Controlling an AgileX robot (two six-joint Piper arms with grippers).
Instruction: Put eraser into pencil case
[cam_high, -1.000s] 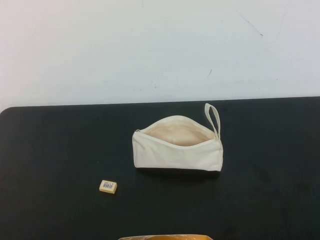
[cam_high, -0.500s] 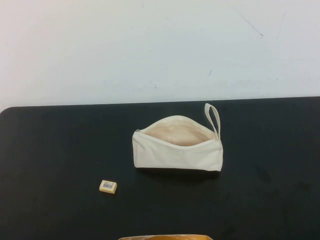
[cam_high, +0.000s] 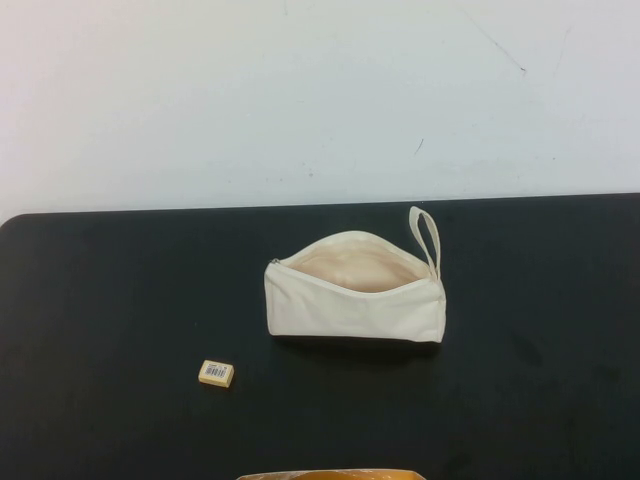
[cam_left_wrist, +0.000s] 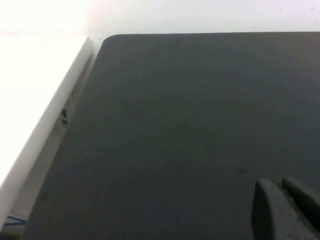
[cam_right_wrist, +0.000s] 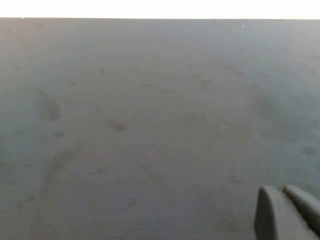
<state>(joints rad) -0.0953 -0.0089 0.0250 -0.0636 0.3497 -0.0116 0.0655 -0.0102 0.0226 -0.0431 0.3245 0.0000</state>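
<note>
The eraser (cam_high: 216, 373), a tiny cream-yellow block with a barcode label, lies on the black table (cam_high: 120, 300), left of centre and towards the front. The pencil case (cam_high: 352, 300), a cream-white pouch, lies at the table's centre with its zip open, its beige lining showing and its loop strap at the far right end. Neither arm shows in the high view. My left gripper (cam_left_wrist: 280, 184) hangs over bare black table, its fingers together and empty. My right gripper (cam_right_wrist: 280, 189) also hangs over bare table, fingers together and empty. Neither wrist view shows the eraser or the case.
A white wall stands behind the table's far edge. An orange-brown object (cam_high: 330, 474) pokes in at the front edge, centre. The left wrist view shows the table's rounded far corner (cam_left_wrist: 107, 39) and a white surface (cam_left_wrist: 35, 95) beside it.
</note>
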